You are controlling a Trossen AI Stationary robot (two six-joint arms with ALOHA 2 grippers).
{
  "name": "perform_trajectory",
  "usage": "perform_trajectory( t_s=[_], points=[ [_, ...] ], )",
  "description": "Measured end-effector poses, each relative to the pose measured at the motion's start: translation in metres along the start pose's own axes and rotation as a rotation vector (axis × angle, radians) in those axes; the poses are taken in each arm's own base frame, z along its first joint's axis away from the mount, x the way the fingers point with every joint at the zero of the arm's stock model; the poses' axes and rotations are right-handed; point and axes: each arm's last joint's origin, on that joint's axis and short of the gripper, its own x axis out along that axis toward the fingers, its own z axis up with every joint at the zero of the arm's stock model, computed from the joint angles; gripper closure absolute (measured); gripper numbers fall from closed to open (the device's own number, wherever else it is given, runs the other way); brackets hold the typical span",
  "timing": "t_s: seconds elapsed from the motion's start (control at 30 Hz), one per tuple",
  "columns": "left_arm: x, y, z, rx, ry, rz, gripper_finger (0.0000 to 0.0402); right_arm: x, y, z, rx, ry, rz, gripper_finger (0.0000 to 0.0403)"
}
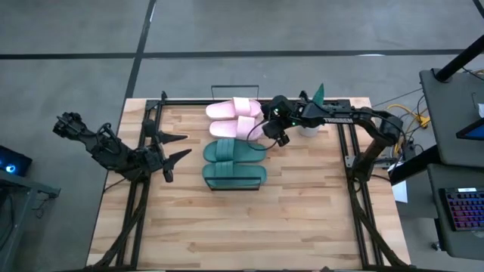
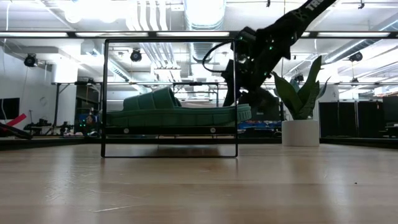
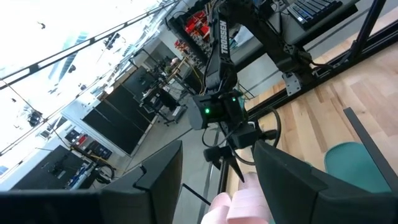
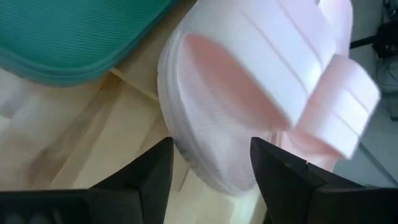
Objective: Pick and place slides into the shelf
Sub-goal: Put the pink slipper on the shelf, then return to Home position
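High view: right end effector (image 1: 274,134), fingers apart, beside 2 pink slides (image 1: 236,119); left end effector (image 1: 175,148) fingers apart, near the table's (image 1: 249,227) left edge.

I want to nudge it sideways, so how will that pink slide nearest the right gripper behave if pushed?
The pink slide looks like thick molded foam, so probably light and fairly stiff. Its flat sole lies on the board, so it should skid rather than roll or tip. The ribbed strap may catch the fingers.
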Motion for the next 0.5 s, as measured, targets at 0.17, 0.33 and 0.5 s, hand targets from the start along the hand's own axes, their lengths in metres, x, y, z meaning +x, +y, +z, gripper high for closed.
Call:
perform_trajectory(
  t_s=[0.17,0.33,0.5],
  points=[
    [0.000,0.000,0.000,0.000,0.000,0.000,0.0217,-0.019,0.002,0.009,-0.005,0.000,-0.004,0.0200],
    [0.000,0.000,0.000,-0.031,0.000,0.000,0.0217,-0.048,0.001,0.019,0.077,-0.032,-0.054,0.0200],
    [-0.002,0.004,-0.003,-0.306,0.013,0.016,0.0217,-0.085,-0.006,0.033,0.285,-0.158,-0.182,0.0200]
  ],
)
